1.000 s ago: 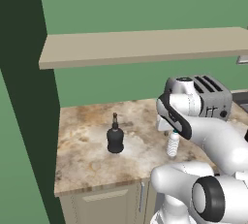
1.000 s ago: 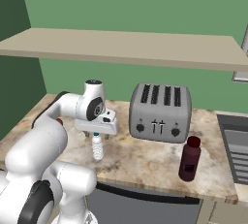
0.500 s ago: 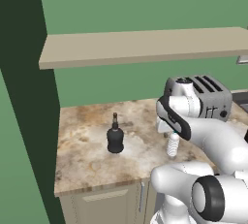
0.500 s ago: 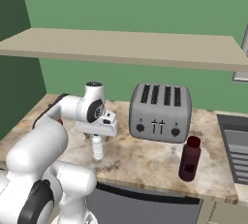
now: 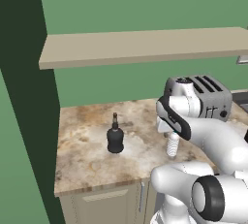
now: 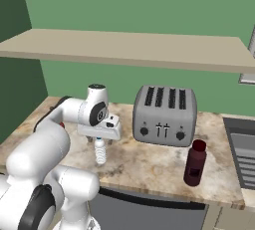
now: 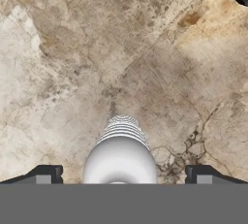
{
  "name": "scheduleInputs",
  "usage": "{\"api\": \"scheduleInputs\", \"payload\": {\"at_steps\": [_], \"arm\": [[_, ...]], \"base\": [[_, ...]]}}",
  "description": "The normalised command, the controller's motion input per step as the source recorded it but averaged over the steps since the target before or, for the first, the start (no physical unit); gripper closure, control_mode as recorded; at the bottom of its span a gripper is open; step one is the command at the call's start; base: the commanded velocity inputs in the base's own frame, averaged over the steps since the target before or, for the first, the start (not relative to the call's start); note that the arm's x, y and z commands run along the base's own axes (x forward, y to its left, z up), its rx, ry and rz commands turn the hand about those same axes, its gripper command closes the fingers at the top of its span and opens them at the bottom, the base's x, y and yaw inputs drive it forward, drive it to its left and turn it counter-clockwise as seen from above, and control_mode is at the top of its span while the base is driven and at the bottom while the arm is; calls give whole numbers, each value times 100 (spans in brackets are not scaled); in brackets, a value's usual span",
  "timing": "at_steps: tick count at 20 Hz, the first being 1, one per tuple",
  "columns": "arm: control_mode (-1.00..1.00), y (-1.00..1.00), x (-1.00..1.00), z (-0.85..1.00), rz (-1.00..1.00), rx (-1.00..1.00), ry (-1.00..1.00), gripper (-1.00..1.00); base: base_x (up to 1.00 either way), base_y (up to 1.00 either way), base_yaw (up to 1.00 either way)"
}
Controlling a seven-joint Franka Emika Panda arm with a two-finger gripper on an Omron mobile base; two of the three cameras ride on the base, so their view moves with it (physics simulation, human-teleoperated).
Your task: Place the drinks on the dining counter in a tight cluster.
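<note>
Right now the gripper (image 7: 121, 174) hangs released, jaws spread around the water bottle (image 7: 121, 150) below (not yet touching); closing off-centre could tip it over.

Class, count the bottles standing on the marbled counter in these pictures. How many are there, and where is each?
3. The squat black bottle stands towards the counter's left. The small clear water bottle stands under the open gripper. The dark maroon bottle stands right of the toaster. Others may be hidden behind the arm.

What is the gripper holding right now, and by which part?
Nothing is held. The gripper is open, its fingertips standing wide on either side of the small clear water bottle, which stands upright on the counter.
</note>
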Motion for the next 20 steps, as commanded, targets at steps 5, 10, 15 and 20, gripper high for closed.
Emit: {"api": "scheduleInputs", "payload": {"at_steps": [5, 10, 15, 20], "arm": [[-100, 0, 0, 0, 0, 0, 0, 100], [-100, 0, 0, 0, 0, 0, 0, 100], [-100, 0, -1, 0, 0, 0, -1, 100], [-100, 0, -26, 45, -1, 0, -1, 100]], "base": [[0, 0, 0], [0, 0, 0], [0, 0, 0], [0, 0, 0]]}}
